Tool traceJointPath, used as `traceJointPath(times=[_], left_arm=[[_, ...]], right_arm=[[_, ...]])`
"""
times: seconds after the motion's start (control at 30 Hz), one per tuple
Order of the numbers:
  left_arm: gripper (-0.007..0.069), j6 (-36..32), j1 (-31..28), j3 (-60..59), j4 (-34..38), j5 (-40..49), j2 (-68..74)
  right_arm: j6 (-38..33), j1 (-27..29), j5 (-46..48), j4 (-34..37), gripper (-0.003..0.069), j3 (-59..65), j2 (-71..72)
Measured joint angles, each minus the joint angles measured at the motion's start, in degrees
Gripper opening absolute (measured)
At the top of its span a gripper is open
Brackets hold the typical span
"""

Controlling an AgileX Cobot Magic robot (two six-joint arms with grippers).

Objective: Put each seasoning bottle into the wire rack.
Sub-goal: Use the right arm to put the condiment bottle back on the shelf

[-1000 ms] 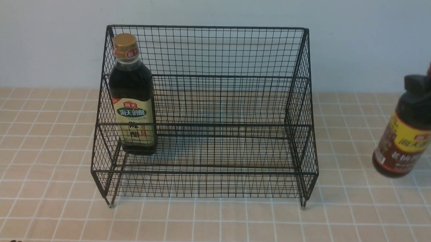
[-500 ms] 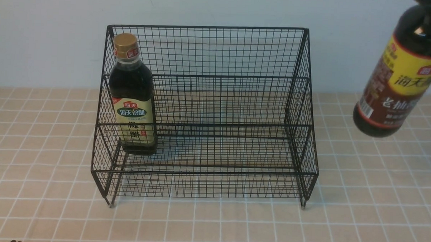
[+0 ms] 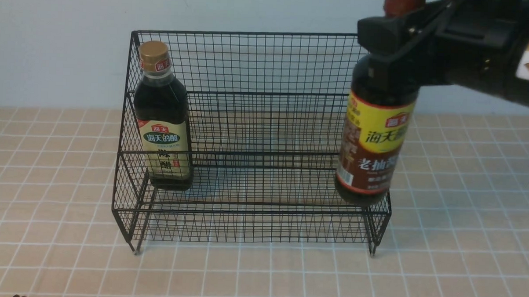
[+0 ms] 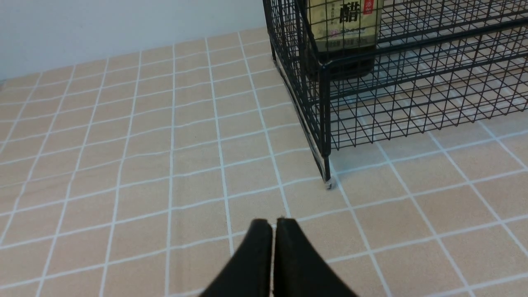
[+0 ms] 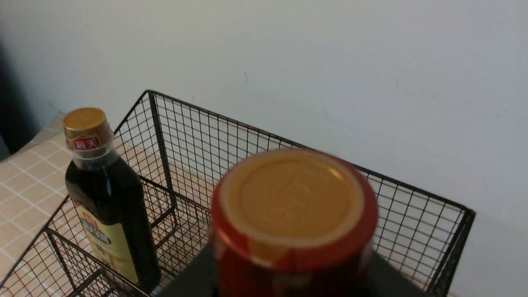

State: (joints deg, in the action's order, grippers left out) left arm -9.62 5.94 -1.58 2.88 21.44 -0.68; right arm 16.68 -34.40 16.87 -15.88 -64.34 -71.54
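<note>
One right hand (image 3: 393,43) reaches in level, clamping the round bottle (image 3: 372,139) seemingly over the rack (image 3: 267,63).

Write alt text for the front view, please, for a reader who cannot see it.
The right gripper holds a round dark bottle by its neck at the right end of a black wire rack. A gold-capped bottle stands inside at the left end.

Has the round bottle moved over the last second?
Yes. The round bottle went up and left, from beyond the wire rack to its right end.
</note>
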Motion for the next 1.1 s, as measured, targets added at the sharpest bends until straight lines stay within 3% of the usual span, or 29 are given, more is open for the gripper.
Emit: traceJointPath(times=[0.33,0.67,1.1], left_arm=[[-0.0007,0.0,0.0,0.0,0.0,0.0,0.0],[-0.0007,0.0,0.0,0.0,0.0,0.1,0.0],[-0.0007,0.0,0.0,0.0,0.0,0.1,0.0]], right_arm=[[0.9,0.0,-1.2,-0.6,0.0271,0.0,-8.4],[1.3,-0.3,5.1,-0.1,0.0271,-0.6,-13.6],[3.1,-0.4,6.9,-0.8,0.0299,-1.3,-14.0]])
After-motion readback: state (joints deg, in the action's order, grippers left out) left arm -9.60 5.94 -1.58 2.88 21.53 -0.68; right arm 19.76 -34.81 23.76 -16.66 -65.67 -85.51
